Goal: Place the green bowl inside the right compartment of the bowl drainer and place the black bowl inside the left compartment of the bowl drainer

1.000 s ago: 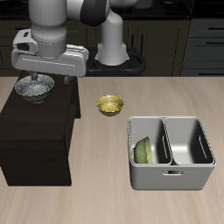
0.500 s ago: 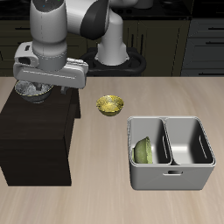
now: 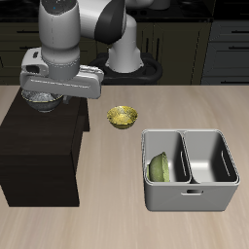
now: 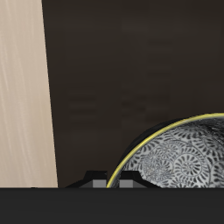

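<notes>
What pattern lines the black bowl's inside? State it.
Grey-and-dark swirling circular motifs, with a thin yellowish rim, on the black bowl; the wrist view shows it best.

White-grey rounded arm [image 3: 73, 34] — black joints

A simulated kitchen: dark cabinet drawers with handles [image 3: 229, 44] line the far wall behind a pale wooden table [image 3: 117, 219].

We see the wooden table [image 3: 107, 219] carrying a black cabinet [image 3: 39, 156], a yellow-gold bowl [image 3: 122, 117] and the bowl drainer [image 3: 191, 190].
</notes>
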Motion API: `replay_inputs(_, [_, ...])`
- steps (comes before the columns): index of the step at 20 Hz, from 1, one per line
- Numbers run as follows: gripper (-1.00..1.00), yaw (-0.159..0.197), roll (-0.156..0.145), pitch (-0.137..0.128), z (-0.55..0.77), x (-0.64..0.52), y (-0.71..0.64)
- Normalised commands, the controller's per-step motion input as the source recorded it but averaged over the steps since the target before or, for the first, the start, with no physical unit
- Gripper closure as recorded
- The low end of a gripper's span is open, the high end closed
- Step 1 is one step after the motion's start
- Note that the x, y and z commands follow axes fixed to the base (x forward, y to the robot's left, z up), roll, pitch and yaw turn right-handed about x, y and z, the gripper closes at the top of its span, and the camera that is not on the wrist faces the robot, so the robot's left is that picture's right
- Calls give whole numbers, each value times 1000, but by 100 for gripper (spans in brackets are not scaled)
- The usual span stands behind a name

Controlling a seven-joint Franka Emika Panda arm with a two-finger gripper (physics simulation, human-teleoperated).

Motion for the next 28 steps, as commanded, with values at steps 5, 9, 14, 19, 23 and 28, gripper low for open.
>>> replay_inputs(5, [100,19,32,-20,251,-10,304])
replay_inputs(9, [100,17,65,-46,412,-25,475])
replay_inputs(14, [100,10,68,-47,402,-17,548])
replay_inputs(19, [100,-3,15,-35,324,63,411])
replay_inputs(23, [100,-15,-85,-33,146,159,387])
replay_inputs(28, [100,-4,-6,3,31,194,569])
